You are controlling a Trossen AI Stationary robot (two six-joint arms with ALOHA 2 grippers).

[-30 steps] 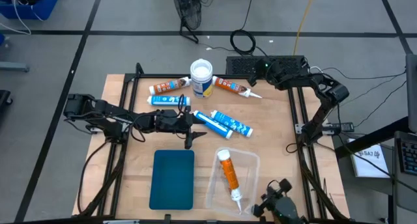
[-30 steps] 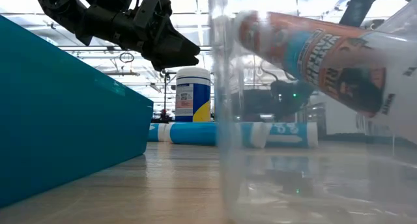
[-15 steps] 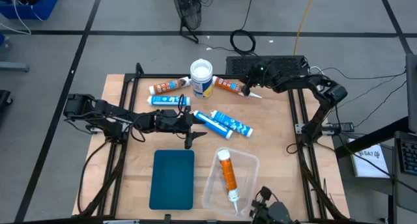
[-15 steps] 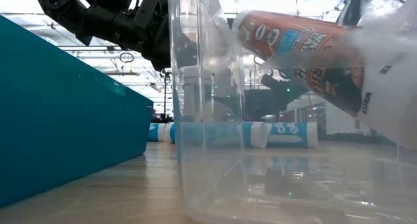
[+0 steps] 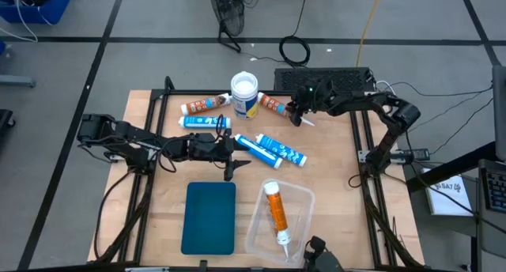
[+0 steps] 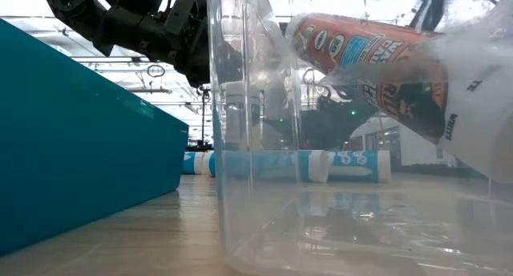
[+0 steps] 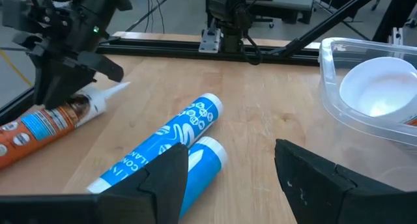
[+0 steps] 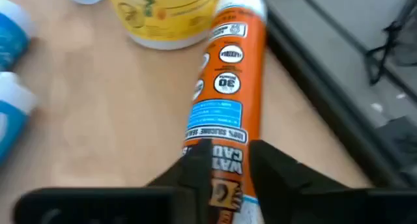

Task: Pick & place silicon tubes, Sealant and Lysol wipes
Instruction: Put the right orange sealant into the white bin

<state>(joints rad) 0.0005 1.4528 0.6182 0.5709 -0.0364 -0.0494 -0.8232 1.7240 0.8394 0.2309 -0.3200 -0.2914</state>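
An orange tube (image 5: 277, 105) lies on the table next to the Lysol wipes (image 5: 244, 94), a white-lidded canister standing upright at the far middle. My right gripper (image 8: 225, 152) is open over the nozzle-side end of that tube's body, both fingers above it. My left gripper (image 5: 237, 148) hangs open at mid-table, just short of two blue tubes (image 5: 273, 149) lying side by side. Another orange tube (image 5: 204, 106) and a third blue tube (image 5: 204, 122) lie left of the wipes. My right gripper comes slanting down from the table's right, its fingers (image 8: 195, 165) lying across the orange tube's body (image 8: 225, 120) near the nozzle end. I cannot tell whether they touch it. The tube lies flat on the table.
A clear container (image 5: 281, 217) near the front edge holds one orange tube (image 5: 277, 211). A teal box (image 5: 209, 217) sits left of it. Black rails (image 5: 360, 137) run along the table's sides.
My right gripper has swung from the table's far right corner toward the left, over the orange tube beside the wipes, tipping downward as it went. The clear container with its tube has slid a little toward the table's left.
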